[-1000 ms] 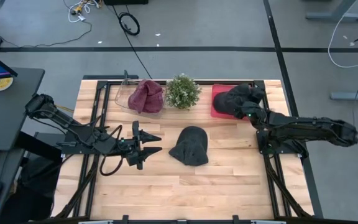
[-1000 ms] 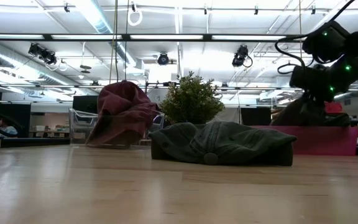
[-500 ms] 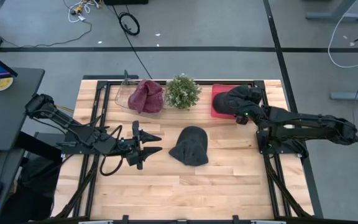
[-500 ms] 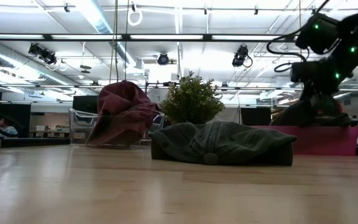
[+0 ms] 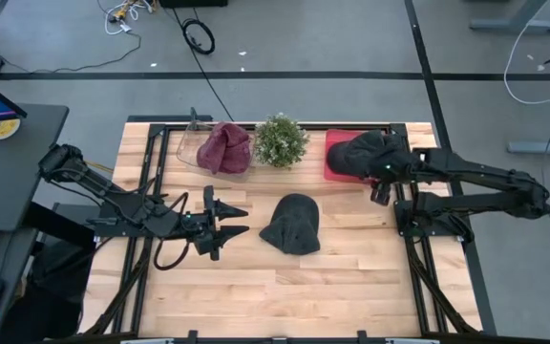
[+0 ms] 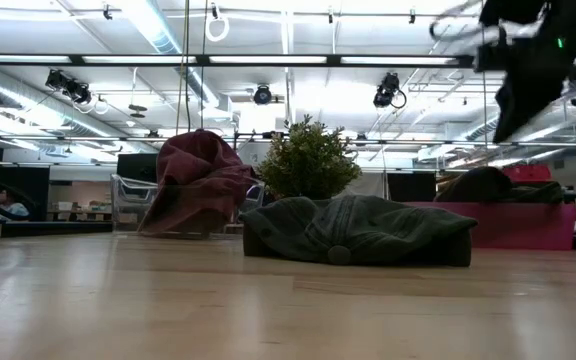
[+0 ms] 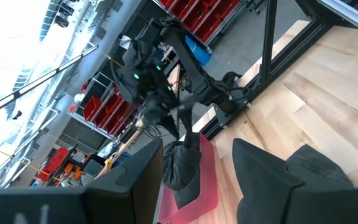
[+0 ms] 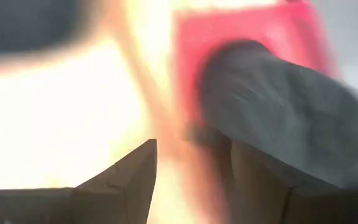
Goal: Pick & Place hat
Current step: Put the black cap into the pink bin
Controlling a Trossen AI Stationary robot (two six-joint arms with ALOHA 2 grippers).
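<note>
Right gripper (image 5: 381, 187) is hovering open and empty beside dark hat (image 5: 359, 154) on red tray (image 5: 333, 168); left gripper (image 5: 227, 222) is resting open.

Wooden table (image 5: 275, 277) at frame centre; dark hat (image 5: 292, 225) mid-frame, red tray (image 5: 333, 164), plant (image 5: 281, 140), clear bin (image 5: 191, 148) along upper edge.
</note>
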